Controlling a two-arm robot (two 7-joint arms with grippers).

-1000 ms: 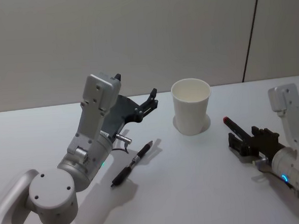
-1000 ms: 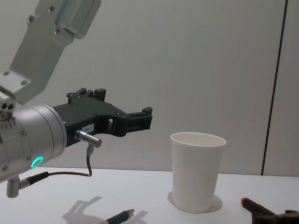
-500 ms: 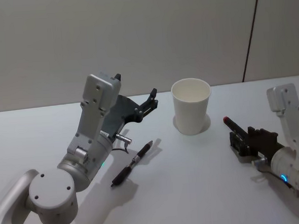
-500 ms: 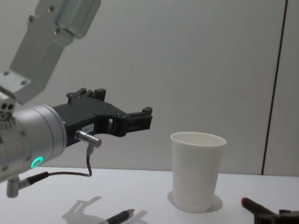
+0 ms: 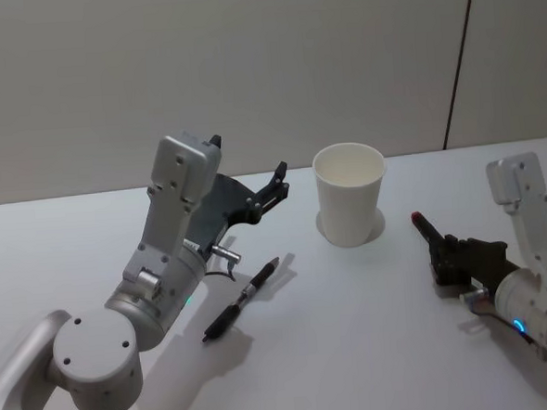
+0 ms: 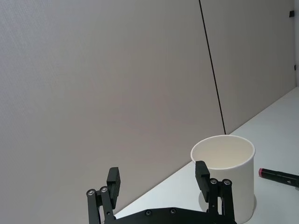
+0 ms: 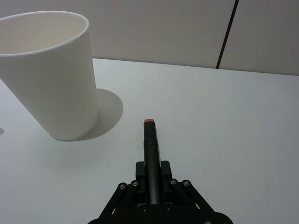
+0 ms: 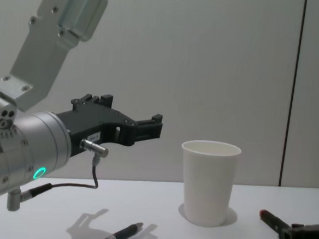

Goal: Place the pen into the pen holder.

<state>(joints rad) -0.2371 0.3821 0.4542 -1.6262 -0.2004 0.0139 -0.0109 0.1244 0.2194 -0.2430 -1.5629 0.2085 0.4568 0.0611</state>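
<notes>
"What carried it all?"
"A white table, with a plain grey wall behind it."
"Anything on that wall?"
"One thin dark seam ran up its right side."
"And lying loose?"
"A black pen lay slantwise on the table, left of centre, casting a faint shadow."
</notes>
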